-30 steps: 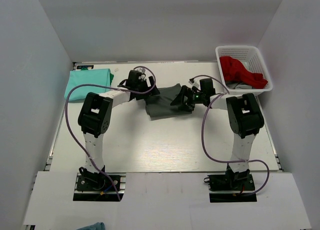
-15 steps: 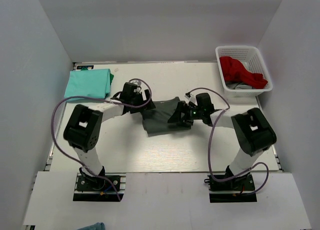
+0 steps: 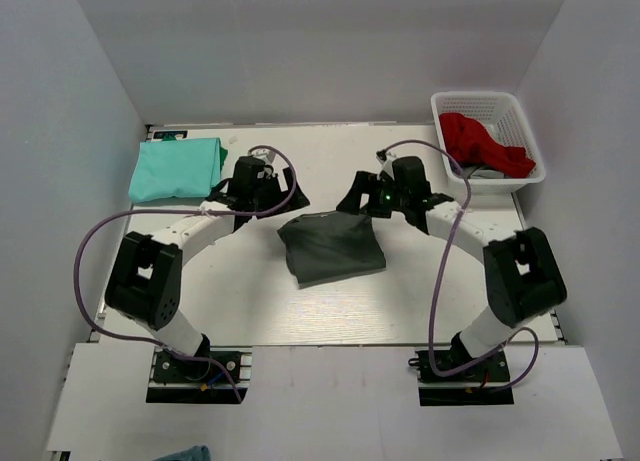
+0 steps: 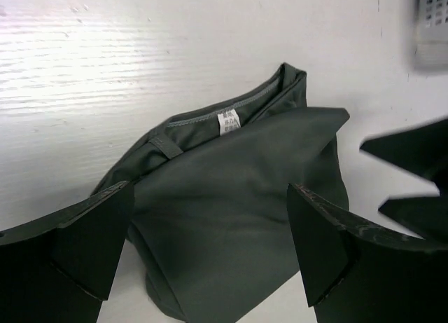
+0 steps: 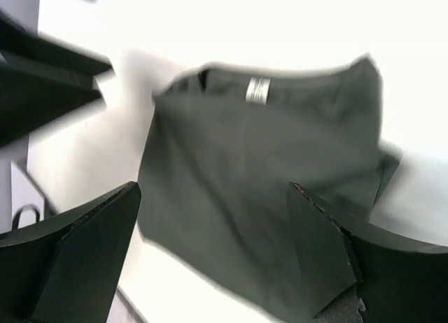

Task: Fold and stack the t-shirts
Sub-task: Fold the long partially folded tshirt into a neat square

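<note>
The dark charcoal t-shirt (image 3: 330, 247) lies folded in a compact rectangle at the table's middle, its collar label facing up (image 4: 227, 121). The mint-turquoise t-shirt (image 3: 176, 168) rests folded at the back left. My left gripper (image 3: 288, 196) hovers open just beyond the grey shirt's far left corner, nothing between its fingers (image 4: 84, 246). My right gripper (image 3: 352, 198) hovers open beyond the far right corner, also empty. Each wrist view looks down on the grey shirt (image 5: 259, 183) through wide jaws.
A white basket (image 3: 482, 98) at the back right holds a red garment (image 3: 482, 141) over something grey. White walls close in the table on the left, back and right. A scrap of teal cloth (image 3: 186, 453) shows at the near edge.
Both grippers have lifted off the grey shirt and drawn back toward the far side. The shirt, already folded between them before, now lies slightly nearer.
</note>
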`<state>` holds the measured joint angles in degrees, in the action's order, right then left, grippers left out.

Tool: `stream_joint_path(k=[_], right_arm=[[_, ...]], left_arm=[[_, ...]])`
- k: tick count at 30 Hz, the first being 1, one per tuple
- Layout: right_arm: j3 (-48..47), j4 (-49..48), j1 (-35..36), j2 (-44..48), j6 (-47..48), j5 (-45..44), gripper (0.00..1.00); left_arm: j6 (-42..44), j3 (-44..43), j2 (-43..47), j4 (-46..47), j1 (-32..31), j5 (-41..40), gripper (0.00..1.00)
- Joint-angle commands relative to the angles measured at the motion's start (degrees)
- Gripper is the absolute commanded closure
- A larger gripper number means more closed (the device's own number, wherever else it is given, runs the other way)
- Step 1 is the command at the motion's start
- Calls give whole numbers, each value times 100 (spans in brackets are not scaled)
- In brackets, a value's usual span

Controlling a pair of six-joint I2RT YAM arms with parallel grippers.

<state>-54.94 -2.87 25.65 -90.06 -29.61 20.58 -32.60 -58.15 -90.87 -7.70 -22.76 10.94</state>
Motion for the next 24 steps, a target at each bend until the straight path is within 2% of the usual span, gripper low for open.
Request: stream_joint_path(k=[1,7,8,13,15,19,24], right_arm=[[-342,-457,-147,-703,-62,-20,10],[-807,-1180,-446,-2153,-511,525,10],[-825,-1485,-482,-2286,-668,865,10],[-966,-1813,-587,-3095,-889,1009,10],[-993,-1848,-605,-3140,-898,1071,10],[-992,-1674,-579,-2624,-609,1045,10],[-1309,-865,-543,-1850,33,852,10]], left_arm=[[-18,-153,-316,59,-35,610,0],[34,41,-932,-55,-35,594,0],[34,102,-993,-134,-35,524,0],[34,155,-1283,-240,-35,286,0],[87,85,-1459,-301,-35,216,0],[218,-441,-1644,-459,18,14,0],[289,-1812,-1697,-1092,-43,-863,0]])
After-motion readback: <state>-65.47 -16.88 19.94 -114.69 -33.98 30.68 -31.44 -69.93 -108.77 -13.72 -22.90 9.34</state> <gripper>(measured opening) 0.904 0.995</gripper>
